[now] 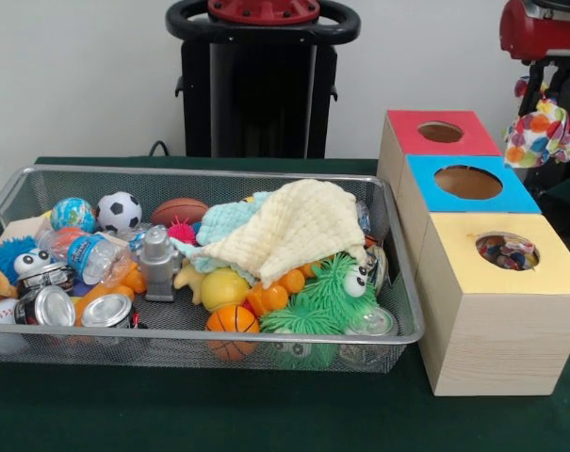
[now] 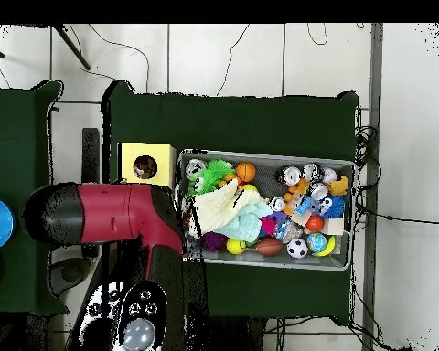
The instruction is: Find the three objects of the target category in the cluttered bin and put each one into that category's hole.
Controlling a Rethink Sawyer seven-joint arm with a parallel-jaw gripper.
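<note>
Tool (image 1: 539, 118) w/ floppy spotted cloth (image 1: 539, 137), beside boxes.

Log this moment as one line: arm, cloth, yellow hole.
arm: right edge, beyond red-topped box | spotted cloth: hanging below arm | yellow-box hole: colourful spotted fabric inside | grip: cannot tell

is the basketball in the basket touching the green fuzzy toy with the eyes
Touching. The front view shows the basketball pressed against the green fuzzy toy's spikes with no gap, near the wire basket's front rim.
</note>
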